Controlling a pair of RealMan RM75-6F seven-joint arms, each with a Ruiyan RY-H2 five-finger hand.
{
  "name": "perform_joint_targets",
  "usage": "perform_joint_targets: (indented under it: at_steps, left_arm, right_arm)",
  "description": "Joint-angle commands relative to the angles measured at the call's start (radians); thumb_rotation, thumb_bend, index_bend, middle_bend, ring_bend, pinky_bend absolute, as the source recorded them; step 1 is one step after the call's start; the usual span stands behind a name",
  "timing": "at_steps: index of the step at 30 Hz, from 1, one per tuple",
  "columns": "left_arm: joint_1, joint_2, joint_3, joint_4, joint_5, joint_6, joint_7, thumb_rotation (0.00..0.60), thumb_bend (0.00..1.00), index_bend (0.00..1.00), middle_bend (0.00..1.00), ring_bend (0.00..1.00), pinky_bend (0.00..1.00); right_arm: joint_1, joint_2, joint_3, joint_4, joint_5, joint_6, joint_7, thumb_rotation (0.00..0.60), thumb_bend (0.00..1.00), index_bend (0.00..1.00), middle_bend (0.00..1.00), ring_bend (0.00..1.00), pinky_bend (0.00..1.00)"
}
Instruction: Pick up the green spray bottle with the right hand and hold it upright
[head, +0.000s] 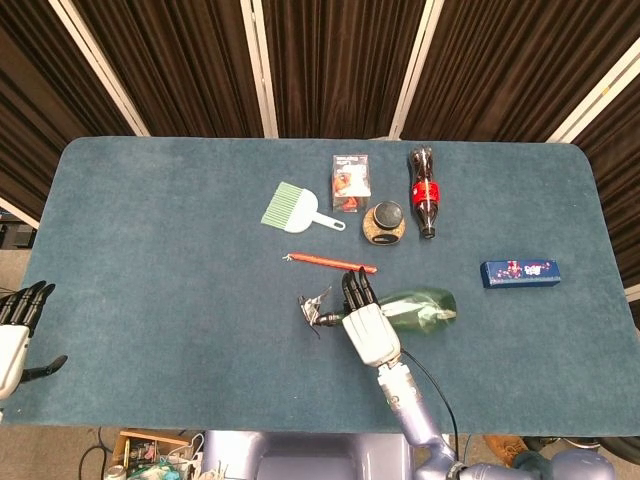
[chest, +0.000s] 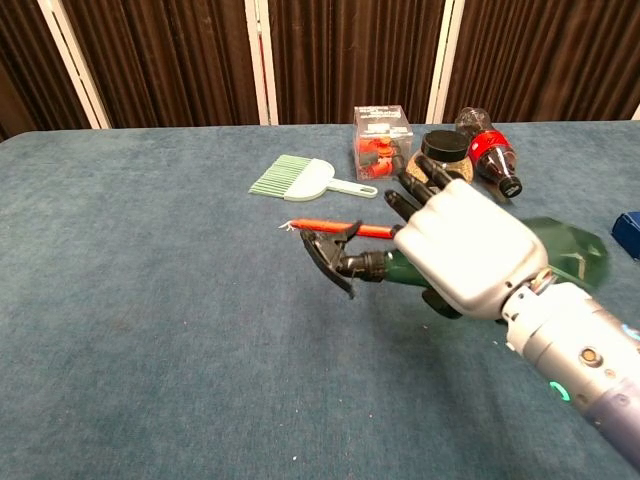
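one green spray bottle (chest: 560, 252) | lying sideways | neck under right hand (chest: 462, 248) fingers (chest: 415, 180)

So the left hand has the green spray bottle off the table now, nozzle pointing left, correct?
Not the left: the right hand grips the green spray bottle, as the chest view shows. The left hand hangs at the table's edge, holding nothing. Otherwise correct: bottle lifted, nozzle left.

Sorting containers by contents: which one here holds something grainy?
The jar with the black lid, beside the cola bottle. The cola holds dark liquid; the green spray bottle looks clear.
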Motion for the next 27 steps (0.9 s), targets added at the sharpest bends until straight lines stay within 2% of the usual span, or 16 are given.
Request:
perform_joint_targets:
  at_steps: [1,5,7,11,14,19,23,27]
  left_arm:
    - [0.006,0.003,0.006,0.002,0.013,0.011,-0.01,0.6,0.06,0.03,0.03,0.07,0.12]
    - [0.011,0.01,0.008,0.005,0.02,0.021,-0.028,0.6,0.06,0.03,0.03,0.07,0.12]
    - [0.014,0.012,0.01,0.006,0.024,0.025,-0.033,0.6,0.06,0.03,0.02,0.07,0.12]
    - [0.021,0.013,0.013,0.001,0.029,0.035,-0.03,0.6,0.06,0.03,0.02,0.07,0.12]
    - [0.022,0.015,0.015,0.001,0.033,0.036,-0.034,0.6,0.06,0.03,0.02,0.07,0.12]
    - [0.019,0.017,0.018,-0.003,0.034,0.026,-0.038,0.6,0.05,0.03,0.01,0.07,0.12]
    - [0.016,0.022,0.024,-0.009,0.043,0.018,-0.042,0.6,0.06,0.03,0.01,0.07,0.12]
    - [0.014,0.024,0.027,-0.014,0.051,0.014,-0.042,0.6,0.06,0.03,0.01,0.07,0.12]
  right_arm:
    - [0.015,0.058,-0.024,-0.076,-0.074,0.041,0.014,0.6,0.47,0.89,0.14,0.0,0.0]
    - [0.025,0.1,-0.017,-0.152,-0.131,0.084,0.102,0.6,0.47,0.89,0.14,0.0,0.0]
    - [0.035,0.12,-0.008,-0.192,-0.164,0.109,0.202,0.6,0.47,0.9,0.15,0.0,0.0]
    - [0.044,0.164,0.023,-0.205,-0.231,0.173,0.262,0.6,0.46,0.91,0.15,0.0,0.0]
    - [0.048,0.192,0.051,-0.234,-0.245,0.212,0.367,0.6,0.46,0.91,0.14,0.0,0.0]
    - [0.029,0.222,0.099,-0.329,-0.153,0.247,0.614,0.6,0.46,0.91,0.11,0.0,0.0]
    - [-0.004,0.257,0.138,-0.458,-0.002,0.23,0.795,0.6,0.46,0.91,0.1,0.0,0.0]
    - [-0.046,0.292,0.141,-0.54,0.079,0.233,0.987,0.6,0.49,0.9,0.08,0.0,0.0]
